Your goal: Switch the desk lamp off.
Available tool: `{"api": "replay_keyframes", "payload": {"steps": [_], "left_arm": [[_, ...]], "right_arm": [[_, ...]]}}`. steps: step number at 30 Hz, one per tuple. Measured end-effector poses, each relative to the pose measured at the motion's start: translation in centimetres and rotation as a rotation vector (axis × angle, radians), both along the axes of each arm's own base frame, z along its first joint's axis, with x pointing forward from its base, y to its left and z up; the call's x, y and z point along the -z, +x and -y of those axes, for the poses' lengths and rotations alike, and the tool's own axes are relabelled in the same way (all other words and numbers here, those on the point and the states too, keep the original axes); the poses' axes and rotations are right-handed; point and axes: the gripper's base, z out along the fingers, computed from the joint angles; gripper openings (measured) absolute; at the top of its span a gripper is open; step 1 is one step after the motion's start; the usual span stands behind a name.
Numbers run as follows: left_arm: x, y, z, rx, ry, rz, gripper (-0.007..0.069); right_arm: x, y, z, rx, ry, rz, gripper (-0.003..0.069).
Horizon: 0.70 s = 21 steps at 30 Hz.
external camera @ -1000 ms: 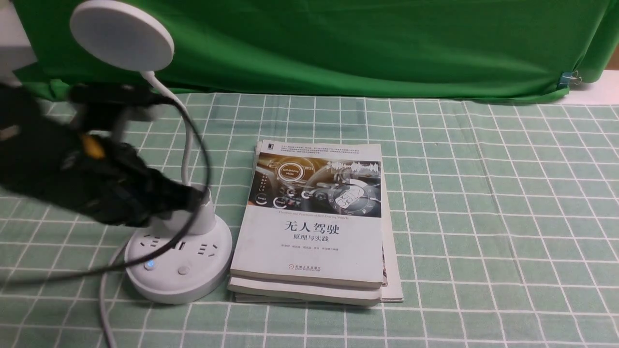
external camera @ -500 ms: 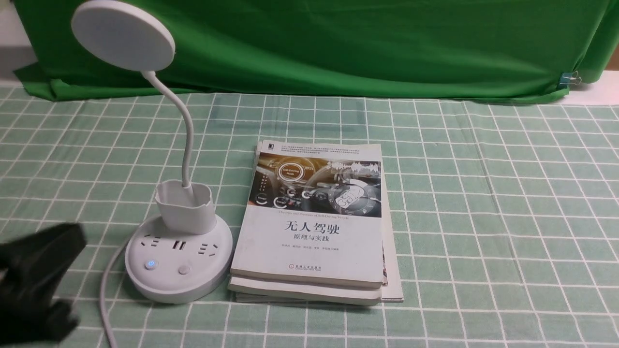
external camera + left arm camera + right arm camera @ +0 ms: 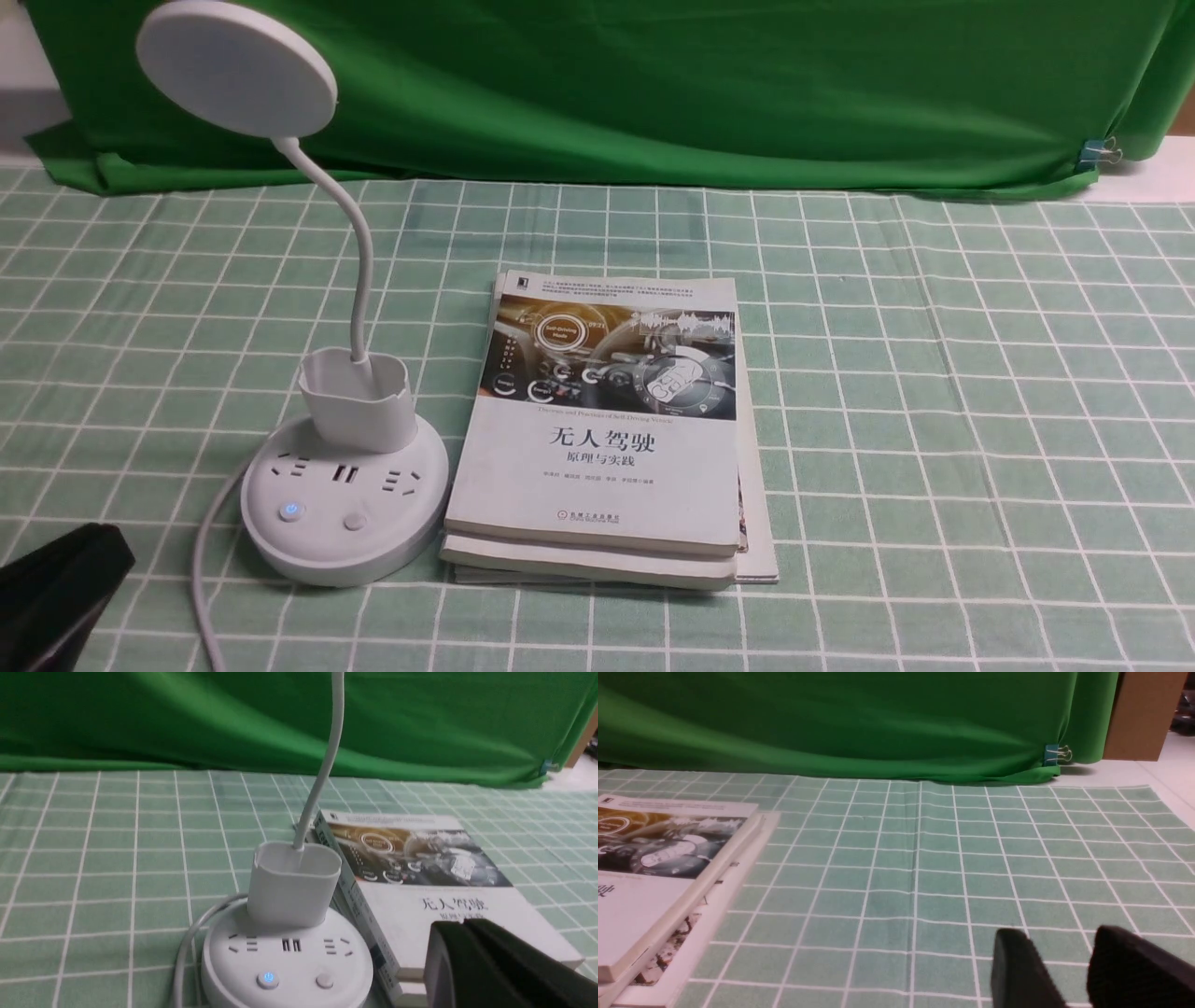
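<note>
Left fingers (image 3: 460, 966): closed together, nothing held.
Right fingers (image 3: 1024, 970): slightly parted, empty.
Lamp base (image 3: 341, 551): could be shoved by an off-centre press.

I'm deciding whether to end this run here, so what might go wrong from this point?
The blue light on the left button is lit while the disc head looks dark, so someone might misread whether the lamp is off.

The two buttons sit close together, so another press could hit the right one by mistake.

The cable runs near the left end effector, and might get snagged if that arm moves across.
</note>
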Motion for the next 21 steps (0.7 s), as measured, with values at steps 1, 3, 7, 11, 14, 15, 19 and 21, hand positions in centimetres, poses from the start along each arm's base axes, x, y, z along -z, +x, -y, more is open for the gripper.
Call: {"api": "replay_keyframes", "payload": {"steps": [1, 3, 7, 11, 14, 15, 19, 21], "left_arm": [[0.0, 0.0, 0.0, 0.0, 0.0, -0.002, 0.0003], [0.1, 0.0, 0.0, 0.001, 0.002, -0.006, 0.0003], [0.1, 0.0, 0.0, 0.001, 0.024, -0.008, 0.0003], [0.1, 0.0, -0.1, -0.002, 0.045, 0.002, 0.0003], [0.1, -0.1, -0.4, -0.048, 0.039, 0.054, 0.0003], [0.2, -0.1, -0.5, -0.066, 0.037, 0.063, 0.0003], [1.5, -0.3, -1.4, -0.202, 0.028, 0.124, 0.0003], [2.8, -0.4, -1.9, -0.287, 0.029, 0.133, 0.0003]], "right_arm": [[0.0, 0.0, 0.0, 0.0, 0.0, 0.0, 0.0242], [0.0, 0.0, 0.0, 0.0, 0.0, 0.0, 0.0242], [0.0, 0.0, 0.0, 0.0, 0.0, 0.0, 0.0242], [0.0, 0.0, 0.0, 0.0, 0.0, 0.0, 0.0242], [0.0, 0.0, 0.0, 0.0, 0.0, 0.0, 0.0242], [0.0, 0.0, 0.0, 0.0, 0.0, 0.0, 0.0242], [0.0, 0.0, 0.0, 0.0, 0.0, 0.0, 0.0242], [0.0, 0.0, 0.0, 0.0, 0.0, 0.0, 0.0242]]}}
